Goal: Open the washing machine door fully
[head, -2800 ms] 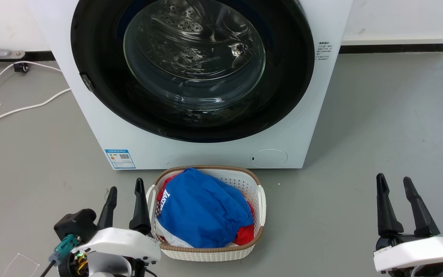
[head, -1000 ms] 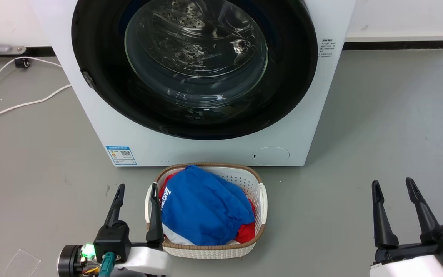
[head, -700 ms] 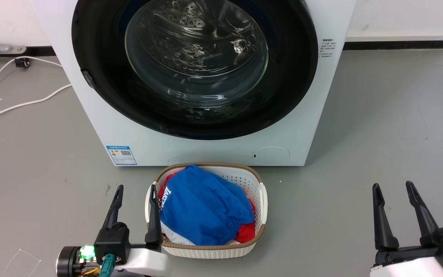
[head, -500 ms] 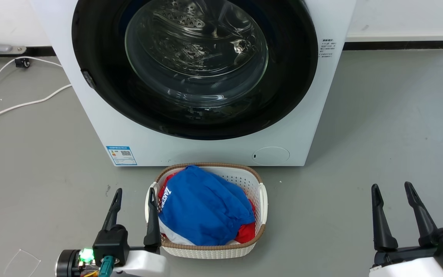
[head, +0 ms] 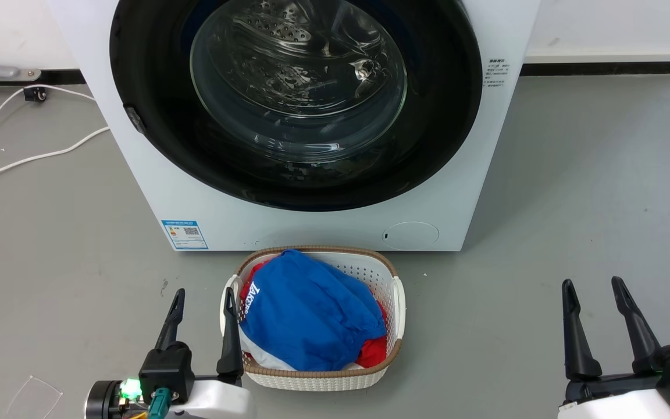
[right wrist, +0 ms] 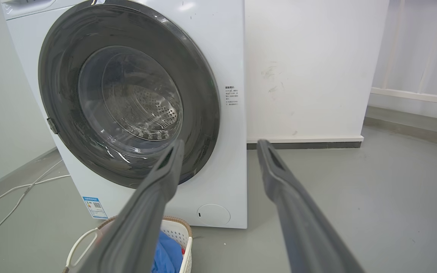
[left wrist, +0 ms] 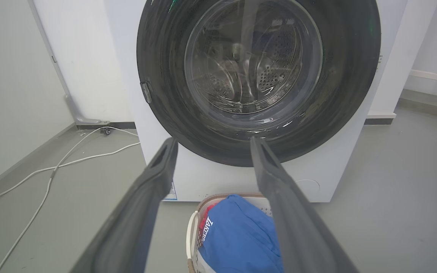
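– Left gripper [head: 204, 291] spread, nothing between its two long dark fingers [head: 230, 343]. Right gripper [head: 592, 282] the same: spread, empty. Both are low over the grey floor [head: 573, 174].
– Door status?
– Large round glossy black-rimmed washing machine door [head: 297, 99] with the clear glass bowl sits flush in the front of the big white box-shaped washing machine [head: 312, 230]. Closed. My read: approach step, no contact yet.
– Relative to the grippers?
– Ahead of and above both, well apart. Left wrist view faces it almost square; right wrist view sees it from the side.
– Next move?
– Small grey tab [head: 132, 119] on the door's left rim looks like the hinge side; the door opens from its right edge. Right gripper is nearer that edge. It needs to close, turn and reach up, clear of the white plastic laundry basket [head: 396, 302] with the brown woven rim, just beside the left fingers, then hook the rim and swing it wide.
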Available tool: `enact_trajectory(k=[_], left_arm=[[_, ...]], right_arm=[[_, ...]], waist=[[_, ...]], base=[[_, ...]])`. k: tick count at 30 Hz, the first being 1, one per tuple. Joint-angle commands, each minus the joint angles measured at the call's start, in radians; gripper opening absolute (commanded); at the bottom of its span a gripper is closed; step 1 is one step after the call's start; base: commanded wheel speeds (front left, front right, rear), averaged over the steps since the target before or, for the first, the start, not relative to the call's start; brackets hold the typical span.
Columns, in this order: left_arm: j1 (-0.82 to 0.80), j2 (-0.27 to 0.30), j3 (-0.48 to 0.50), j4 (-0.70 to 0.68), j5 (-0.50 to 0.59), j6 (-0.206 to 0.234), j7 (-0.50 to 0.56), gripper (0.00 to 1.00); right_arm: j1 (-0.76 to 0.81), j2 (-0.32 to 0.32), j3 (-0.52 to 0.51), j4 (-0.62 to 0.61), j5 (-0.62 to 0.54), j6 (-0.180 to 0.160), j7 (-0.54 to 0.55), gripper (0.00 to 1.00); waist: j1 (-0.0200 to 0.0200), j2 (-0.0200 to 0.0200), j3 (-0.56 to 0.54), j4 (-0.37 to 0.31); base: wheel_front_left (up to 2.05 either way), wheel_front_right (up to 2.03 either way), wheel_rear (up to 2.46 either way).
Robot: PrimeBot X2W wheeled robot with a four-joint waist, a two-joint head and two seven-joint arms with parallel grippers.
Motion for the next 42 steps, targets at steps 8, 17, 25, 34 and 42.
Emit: enact_trajectory(k=[8,17,25,34,42], left_arm=[[0.002,-0.002,-0.001,0.000,-0.007,0.004,-0.003,1.00],[0.000,-0.002,-0.002,0.002,-0.008,0.006,-0.003,1.00],[0.004,-0.002,-0.005,0.009,-0.009,0.008,-0.003,1.00],[0.009,-0.002,-0.004,0.013,-0.014,0.011,-0.003,1.00],[0.010,-0.002,0.000,0.014,-0.020,0.008,-0.003,1.00]], right_arm=[[0.002,0.001,0.005,-0.005,0.002,0.000,-0.002,0.00],[-0.003,0.001,0.036,-0.013,0.272,0.000,-0.002,0.00],[-0.003,0.001,0.062,0.068,0.899,0.000,-0.002,0.00],[-0.027,0.001,0.150,0.112,1.304,0.000,-0.002,0.00],[-0.034,0.001,0.151,0.083,1.581,0.000,0.103,0.00]], waist=[[-0.0001,-0.0001,0.000,-0.002],[-0.0001,-0.0001,-0.001,-0.004],[-0.0001,-0.0001,-0.006,-0.004],[-0.0001,-0.0001,-0.010,-0.006],[-0.0001,-0.0001,-0.007,-0.011]], base=[[0.00,0.00,0.00],[0.00,0.00,0.00],[0.00,0.00,0.00],[0.00,0.00,0.00],[0.00,0.00,0.00]])
